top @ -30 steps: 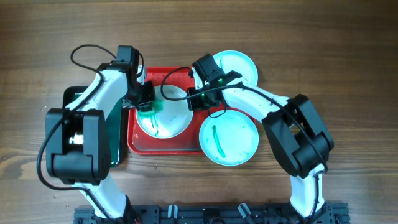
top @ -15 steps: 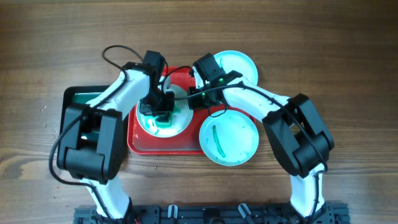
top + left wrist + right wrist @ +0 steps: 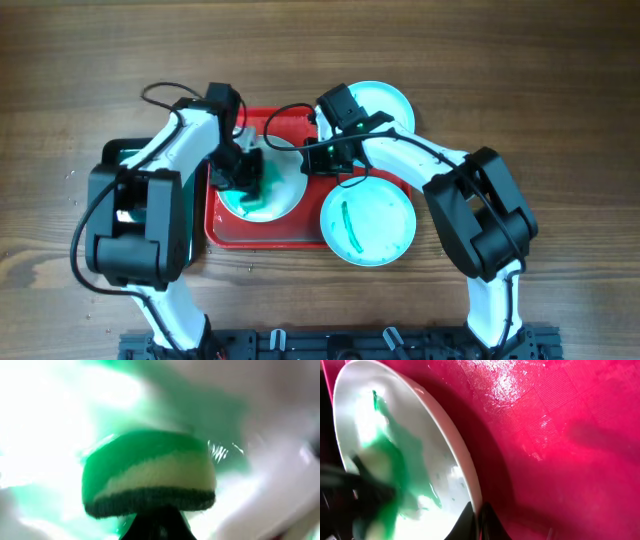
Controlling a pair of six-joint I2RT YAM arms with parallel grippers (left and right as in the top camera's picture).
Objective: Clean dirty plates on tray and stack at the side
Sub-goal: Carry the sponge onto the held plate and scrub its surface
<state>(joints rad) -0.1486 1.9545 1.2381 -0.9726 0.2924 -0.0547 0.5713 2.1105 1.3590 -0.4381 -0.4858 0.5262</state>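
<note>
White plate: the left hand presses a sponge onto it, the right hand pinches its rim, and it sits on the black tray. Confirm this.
The tray is wrong. The white plate sits on the red tray, as the overhead view shows. The rest holds: the left hand presses a sponge onto it and the right hand pinches its rim.

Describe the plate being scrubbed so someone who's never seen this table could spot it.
Find the red tray at the table's middle. The white plate sits in it, smeared green under a sponge. Unlike the two mint plates on its right, it has no aqua rim.
</note>
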